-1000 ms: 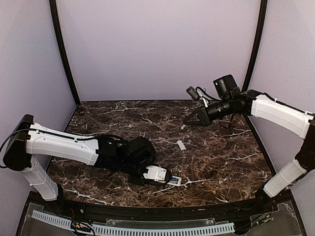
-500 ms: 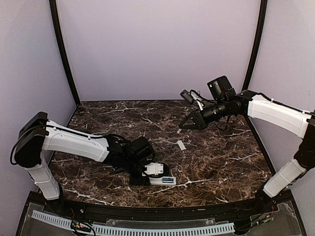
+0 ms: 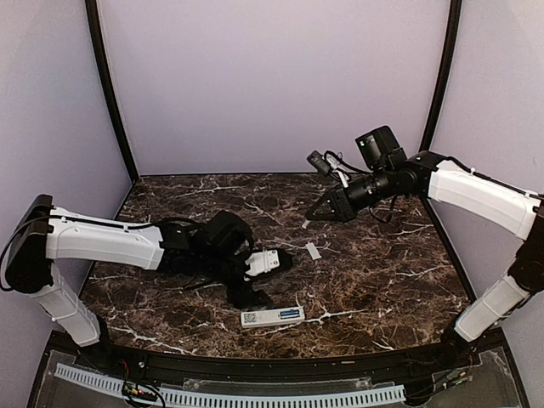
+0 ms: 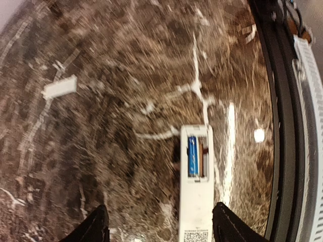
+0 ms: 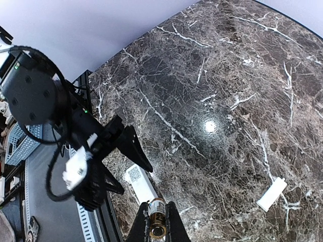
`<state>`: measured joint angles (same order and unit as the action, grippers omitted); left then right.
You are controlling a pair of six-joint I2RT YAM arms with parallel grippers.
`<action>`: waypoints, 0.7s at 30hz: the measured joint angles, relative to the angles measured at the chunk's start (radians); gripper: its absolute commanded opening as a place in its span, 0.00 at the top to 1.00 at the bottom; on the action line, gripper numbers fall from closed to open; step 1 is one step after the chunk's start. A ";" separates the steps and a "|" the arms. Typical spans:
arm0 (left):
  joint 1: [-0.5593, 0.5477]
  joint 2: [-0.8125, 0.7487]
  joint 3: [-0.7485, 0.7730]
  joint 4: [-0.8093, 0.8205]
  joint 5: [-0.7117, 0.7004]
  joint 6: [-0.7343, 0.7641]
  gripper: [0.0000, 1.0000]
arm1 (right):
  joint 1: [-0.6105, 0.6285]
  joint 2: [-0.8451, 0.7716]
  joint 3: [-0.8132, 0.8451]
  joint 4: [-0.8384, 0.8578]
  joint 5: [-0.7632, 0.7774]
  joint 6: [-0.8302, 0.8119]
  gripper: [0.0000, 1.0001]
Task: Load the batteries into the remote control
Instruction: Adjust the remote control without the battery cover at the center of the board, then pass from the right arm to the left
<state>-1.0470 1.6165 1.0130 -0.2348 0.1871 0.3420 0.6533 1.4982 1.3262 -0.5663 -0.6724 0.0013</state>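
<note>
- A dark marble-patterned table [image 3: 382, 280] sits inside a plain lilac enclosure. Two white and black robot arms reach over it from the near edge.
- The remote [image 3: 272, 317], slim and white, lies flat on the table close to the near edge, about midway between the two arm bases. It is back side up, with a square code label at one end.
- Its battery bay is uncovered. A blue battery [image 4: 192, 155] lies lengthwise in the left slot. What is in the slot beside it cannot be made out.
- The left gripper [image 3: 276, 261] hangs above the table, just beyond the remote and not touching it. Its two black fingers [image 4: 96, 227] are spread wide, with nothing between them.
- The right gripper [image 3: 313, 212] is raised over the far right part of the table, well apart from the remote. Its fingers [image 5: 174, 224] are pressed in on a dull tan battery [image 5: 156, 220], pinching it at the tips.
- A small flat white cover plate [image 3: 313, 251] lies alone on the table between the two grippers.
</note>
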 measured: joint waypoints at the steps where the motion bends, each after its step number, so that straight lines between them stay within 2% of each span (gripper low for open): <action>1: 0.012 -0.035 -0.001 0.036 0.011 -0.029 0.30 | 0.005 -0.001 0.005 -0.001 -0.002 -0.002 1.00; 6: 0.069 -0.198 -0.001 0.276 0.064 -0.201 0.33 | 0.040 -0.007 0.049 -0.003 -0.016 -0.012 1.00; 9: 0.080 -0.232 0.019 0.371 0.087 -0.284 0.37 | 0.068 -0.016 0.081 -0.003 -0.026 -0.024 1.00; 11: 0.079 -0.217 0.058 0.393 0.098 -0.332 0.41 | 0.087 -0.024 0.102 -0.003 -0.030 -0.031 1.00; 14: 0.078 -0.196 0.085 0.401 0.114 -0.373 0.54 | 0.108 -0.038 0.121 0.001 -0.035 -0.042 1.00; 21: 0.078 -0.184 0.086 0.408 0.141 -0.410 0.71 | 0.128 -0.046 0.133 0.004 -0.037 -0.050 1.00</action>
<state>-0.9688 1.4326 1.0992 0.1730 0.3279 -0.0681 0.7811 1.4525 1.4593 -0.5621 -0.7094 -0.0486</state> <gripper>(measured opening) 0.345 0.051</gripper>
